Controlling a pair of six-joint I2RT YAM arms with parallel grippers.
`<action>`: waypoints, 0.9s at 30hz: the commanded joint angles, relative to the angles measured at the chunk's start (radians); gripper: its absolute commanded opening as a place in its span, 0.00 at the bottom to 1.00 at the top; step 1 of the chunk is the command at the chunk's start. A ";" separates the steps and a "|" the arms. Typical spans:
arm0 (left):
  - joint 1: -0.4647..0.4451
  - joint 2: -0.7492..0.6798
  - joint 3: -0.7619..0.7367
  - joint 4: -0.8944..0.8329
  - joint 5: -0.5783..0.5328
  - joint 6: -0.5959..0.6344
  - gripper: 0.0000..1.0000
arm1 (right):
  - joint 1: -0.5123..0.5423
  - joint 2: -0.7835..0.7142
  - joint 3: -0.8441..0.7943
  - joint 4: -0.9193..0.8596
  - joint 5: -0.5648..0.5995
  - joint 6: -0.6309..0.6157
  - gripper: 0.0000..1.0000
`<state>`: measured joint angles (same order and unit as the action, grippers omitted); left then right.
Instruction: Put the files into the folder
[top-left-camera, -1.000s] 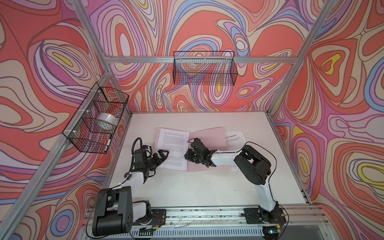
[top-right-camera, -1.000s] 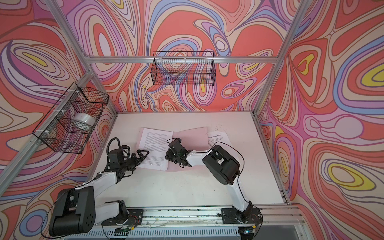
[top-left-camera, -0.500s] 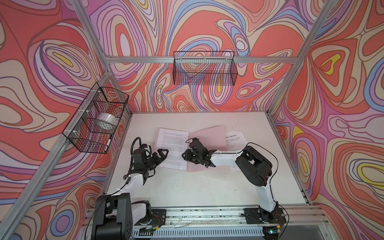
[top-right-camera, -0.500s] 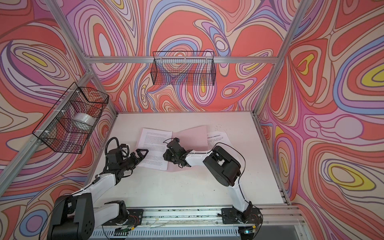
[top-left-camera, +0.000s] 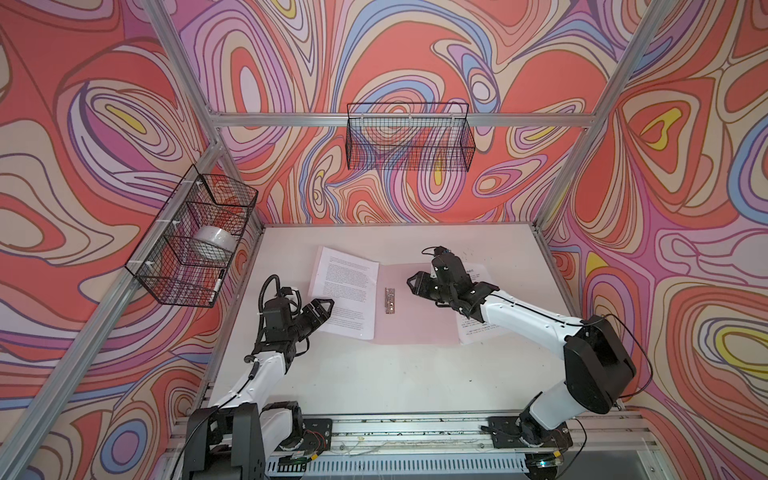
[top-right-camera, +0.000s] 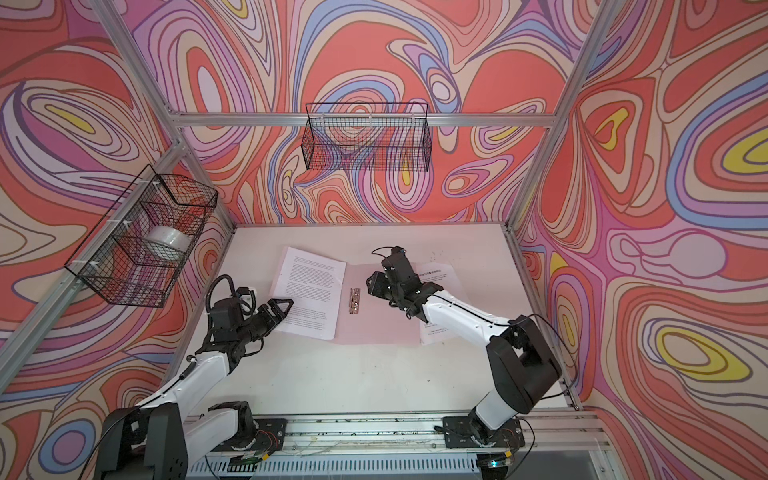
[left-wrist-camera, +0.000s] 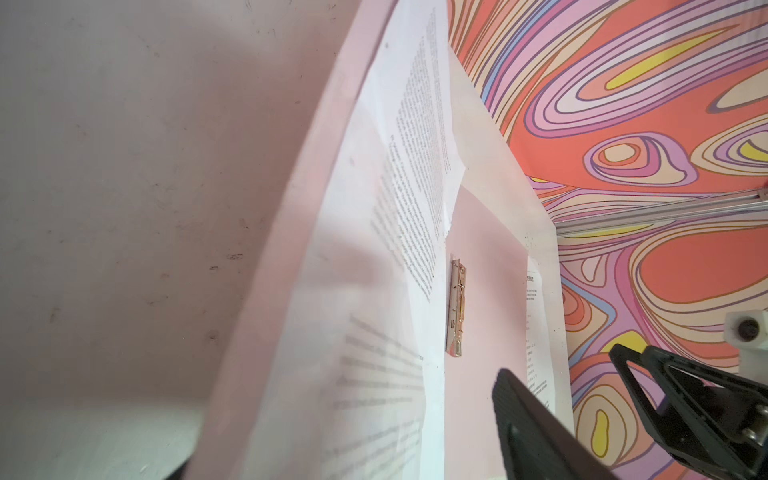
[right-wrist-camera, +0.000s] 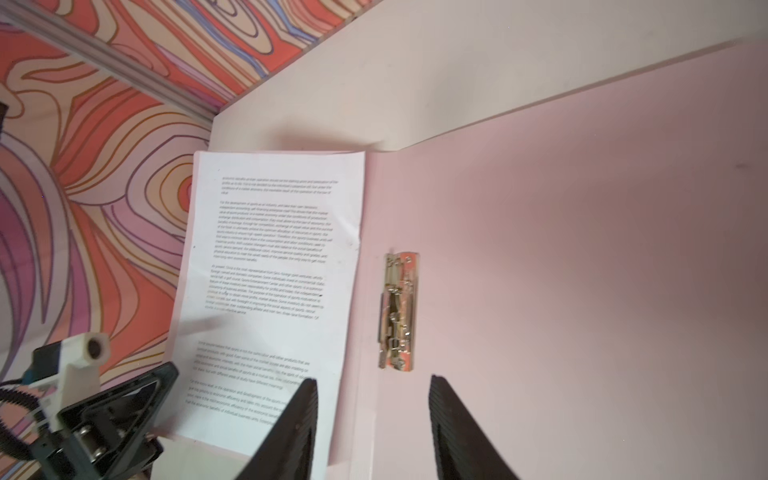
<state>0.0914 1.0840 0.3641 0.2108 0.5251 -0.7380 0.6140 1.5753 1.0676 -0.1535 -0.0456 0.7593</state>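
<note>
**Filing step, both arms over the open folder.** The folder (top-left-camera: 415, 328) is lying open on the worktop (top-left-camera: 374, 382), its left cover lifted at the outer edge, with its clip (top-left-camera: 389, 301) showing just right of the spine. One sheet (top-left-camera: 347, 291) is resting on the left cover and covering almost all of it. A second sheet (top-left-camera: 468, 332) is lying at the folder's right edge, partly beneath the right arm (whether its margin is tucked under the cover cannot be told). The left tool (top-left-camera: 325, 311) is hanging at the first sheet's left edge, toward its near end, with its fingers apart around the edge of the cover and paper, one finger beneath holding it up. The right tool (right-wrist-camera: 372, 379) is hovering over the right cover near the clip, its fingers apart and empty.

**Judged step:** the second sheet is probably waiting to be brought inside, and the right tool looks better placed to fetch it.

**Doing it well:**
- Thin paper calls for a shallow pinch on a free edge, not a press from above.
- The sheet should travel low and flat across the right cover so that it does not curl.
- Its leading edge should be kept from catching on the clip.
- The left tool could be steadying the left cover meanwhile, since light cardstock is likely to skate.
</note>
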 joint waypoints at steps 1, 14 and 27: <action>-0.004 -0.036 0.003 -0.034 -0.009 -0.007 0.72 | 0.010 0.005 -0.031 -0.078 -0.010 -0.054 0.45; -0.004 -0.203 -0.037 -0.156 -0.029 -0.011 0.68 | 0.011 0.117 -0.039 0.052 -0.114 -0.021 0.41; -0.005 -0.157 -0.091 -0.108 -0.058 -0.010 0.79 | 0.010 0.545 0.414 0.100 -0.271 -0.036 0.54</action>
<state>0.0914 0.9302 0.3000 0.0803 0.4889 -0.7452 0.6231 2.0571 1.4105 -0.0624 -0.2562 0.7235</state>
